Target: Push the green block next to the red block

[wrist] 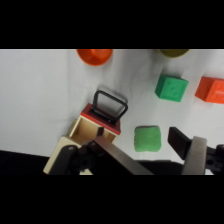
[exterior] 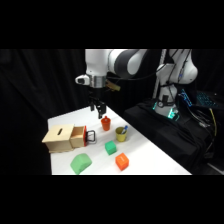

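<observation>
Gripper: you see it above the worktop's far end; fingers spread, grasping nothing
Green block: just beside the red block; apart

Three blocks, two cups, one box
</observation>
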Controlling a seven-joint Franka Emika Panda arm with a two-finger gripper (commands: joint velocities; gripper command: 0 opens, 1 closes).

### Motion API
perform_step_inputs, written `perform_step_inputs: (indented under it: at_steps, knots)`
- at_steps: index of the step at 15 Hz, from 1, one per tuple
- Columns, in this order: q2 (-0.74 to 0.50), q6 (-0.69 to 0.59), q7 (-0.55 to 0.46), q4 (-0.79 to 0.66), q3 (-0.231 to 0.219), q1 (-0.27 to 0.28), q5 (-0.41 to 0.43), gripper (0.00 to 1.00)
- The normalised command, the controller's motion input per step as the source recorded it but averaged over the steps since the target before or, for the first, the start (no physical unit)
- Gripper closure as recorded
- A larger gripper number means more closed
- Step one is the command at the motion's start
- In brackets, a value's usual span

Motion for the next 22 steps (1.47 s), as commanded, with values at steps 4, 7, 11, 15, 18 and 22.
perform_step_inputs:
  at_steps: [4, 7, 11, 15, 18, 22]
  knots:
    - [0.19, 0.11, -0.1, 0.04, 0.043, -0.034, 0.119, 0.0]
    - [0.22, 0.17, -0.13, 0.04, 0.062, -0.046, 0.143, 0.0]
    - [0.21, 0.23, -0.16, 0.04, 0.085, -0.064, 0.163, 0.0]
    - [0.21, 0.24, -0.18, 0.04, 0.094, -0.092, 0.15, 0.0]
    - [0.19, 0.22, -0.19, 0.05, 0.094, -0.104, 0.117, 0.0]
    - [0.18, 0.23, -0.2, 0.06, 0.095, -0.104, 0.085, 0.0]
